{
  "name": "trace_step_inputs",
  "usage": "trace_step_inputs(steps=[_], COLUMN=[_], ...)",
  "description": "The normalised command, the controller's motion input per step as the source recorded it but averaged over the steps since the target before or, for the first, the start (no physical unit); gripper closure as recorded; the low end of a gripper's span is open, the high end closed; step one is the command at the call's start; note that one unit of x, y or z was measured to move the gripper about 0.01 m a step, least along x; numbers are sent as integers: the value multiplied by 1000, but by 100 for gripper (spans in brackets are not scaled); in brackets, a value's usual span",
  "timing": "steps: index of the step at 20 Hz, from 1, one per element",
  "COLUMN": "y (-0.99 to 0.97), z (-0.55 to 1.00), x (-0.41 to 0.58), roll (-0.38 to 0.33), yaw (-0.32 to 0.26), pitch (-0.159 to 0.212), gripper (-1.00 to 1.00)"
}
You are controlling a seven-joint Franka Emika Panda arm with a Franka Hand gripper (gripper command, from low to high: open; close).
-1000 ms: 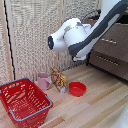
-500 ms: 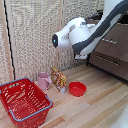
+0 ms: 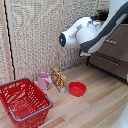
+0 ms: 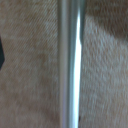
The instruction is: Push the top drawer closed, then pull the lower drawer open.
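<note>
The dark brown cabinet (image 3: 114, 50) stands at the exterior view's right. Two drawer fronts show on it, the top drawer (image 3: 119, 41) and the lower drawer (image 3: 107, 62), each with a thin silver handle. My arm's white wrist (image 3: 82, 32) reaches toward the cabinet's upper part and hides the gripper there. The blurred wrist view is filled by one silver bar handle (image 4: 70, 65) very close against a brown wooden front (image 4: 30, 85). Which drawer it belongs to I cannot tell. A dark sliver (image 4: 1, 52) at the picture's edge may be a finger.
A red basket (image 3: 25, 102) sits on the wooden floor at the exterior view's left. A pink cup (image 3: 44, 80), a snack bag (image 3: 58, 78) and a red bowl (image 3: 77, 89) stand near the woven screen (image 3: 35, 40) behind them.
The arm's wrist has shifted a little toward the cabinet at the exterior view's right. The things on the floor have not moved.
</note>
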Motion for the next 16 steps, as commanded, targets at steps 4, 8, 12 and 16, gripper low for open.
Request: trace_step_inputs(steps=[4,8,12,16], y=[-72,0,-5,-187], z=[0,1,34,173], x=[-6,-11,0,0], roll=[-104,-73,-79,-102], yaw=[85,78,84,99], pitch=[2,0,1,7], gripper=[100,100,100,100])
